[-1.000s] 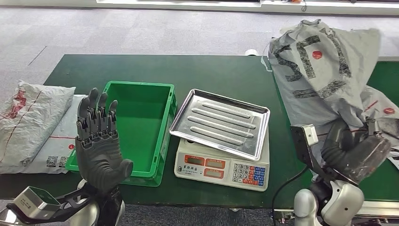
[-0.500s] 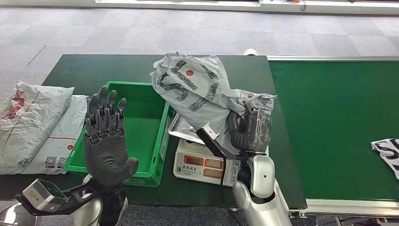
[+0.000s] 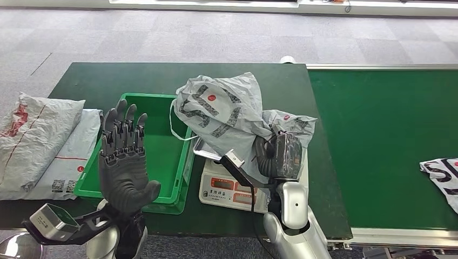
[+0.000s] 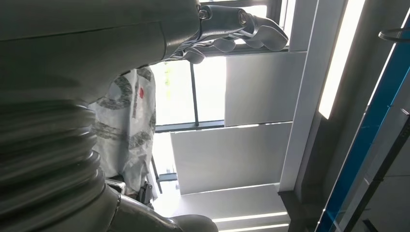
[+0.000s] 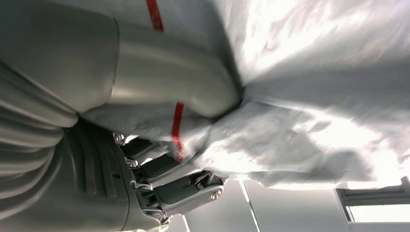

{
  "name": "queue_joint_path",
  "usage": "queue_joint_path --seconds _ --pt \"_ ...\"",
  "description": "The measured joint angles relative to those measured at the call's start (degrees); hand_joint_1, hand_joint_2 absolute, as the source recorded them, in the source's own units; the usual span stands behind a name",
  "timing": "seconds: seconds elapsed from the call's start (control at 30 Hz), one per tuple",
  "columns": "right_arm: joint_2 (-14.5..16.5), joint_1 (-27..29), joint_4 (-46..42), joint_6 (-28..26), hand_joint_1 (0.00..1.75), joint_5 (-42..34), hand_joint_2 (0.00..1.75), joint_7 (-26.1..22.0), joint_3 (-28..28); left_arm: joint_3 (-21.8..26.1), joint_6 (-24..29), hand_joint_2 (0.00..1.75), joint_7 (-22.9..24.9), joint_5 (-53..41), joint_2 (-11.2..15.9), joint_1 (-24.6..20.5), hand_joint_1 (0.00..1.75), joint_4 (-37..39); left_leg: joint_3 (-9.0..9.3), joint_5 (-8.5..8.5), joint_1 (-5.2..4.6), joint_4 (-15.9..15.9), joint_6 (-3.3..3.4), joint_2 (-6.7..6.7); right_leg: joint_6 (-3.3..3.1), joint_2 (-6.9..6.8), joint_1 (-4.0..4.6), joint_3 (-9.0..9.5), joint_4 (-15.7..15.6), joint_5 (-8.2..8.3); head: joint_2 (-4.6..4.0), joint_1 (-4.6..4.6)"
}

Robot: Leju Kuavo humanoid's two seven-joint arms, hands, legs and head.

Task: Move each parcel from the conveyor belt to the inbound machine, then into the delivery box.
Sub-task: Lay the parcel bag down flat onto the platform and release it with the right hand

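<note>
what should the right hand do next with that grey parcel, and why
Probably lower it and let go. The right hand grips the grey parcel above the scale, whose metal tray it mostly hides. It hangs partly over the green bin, so weighing seems not yet done.

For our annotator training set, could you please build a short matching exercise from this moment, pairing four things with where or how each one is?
Things:
1. grey parcel
2. green crate
3. left hand
4. striped parcel

Places or states:
A. lies on the conveyor belt at the far right
B. raised, fingers apart, holding nothing
C. held by the right hand over the scale
D. sits between the flat parcels and the scale

Pairs: 1-C, 2-D, 3-B, 4-A
</note>
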Motion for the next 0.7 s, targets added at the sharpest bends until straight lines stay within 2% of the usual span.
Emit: queue_joint_path --seconds 0.23,0.37,0.6,0.7 --pt "-0.12 -0.01 0.87 -0.30 0.00 0.00 1.75 0.40 0.16 0.00 0.21 1.75 0.00 -0.22 0.00 0.00 0.00 0.13 -0.01 0.00 0.00 0.00 0.00 0.00 0.00 0.00 0.00 0.00 0.00 0.00 0.00 0.00" --pt "-0.12 -0.02 1.09 0.76 0.00 -2.05 0.00 -1.08 0.22 0.01 1.02 1.75 0.00 -0.66 0.00 0.02 0.00 0.09 -0.01 0.00 0.00 0.00 0.00 0.00 0.00 0.00 0.00 0.01 0.00 0.00 0.00 0.00" --pt "-0.12 -0.02 1.05 5.45 0.00 -19.70 0.00 -12.43 0.08 0.02 1.78 1.75 -0.02 -0.70 0.05 0.09 0.00 -0.44 -0.01 0.00 0.00 0.00 0.00 0.00 0.00 -0.01 0.00 0.02 0.00 0.00 0.00 0.00" --pt "-0.12 0.50 -0.26 9.32 0.00 -34.66 0.00 -22.27 -0.33 0.02 1.82 1.75 -0.02 -0.74 0.07 0.09 0.00 -0.58 0.00 0.00 0.00 0.00 0.00 0.00 0.00 -0.01 0.00 0.00 0.00 0.00 0.00 0.00"
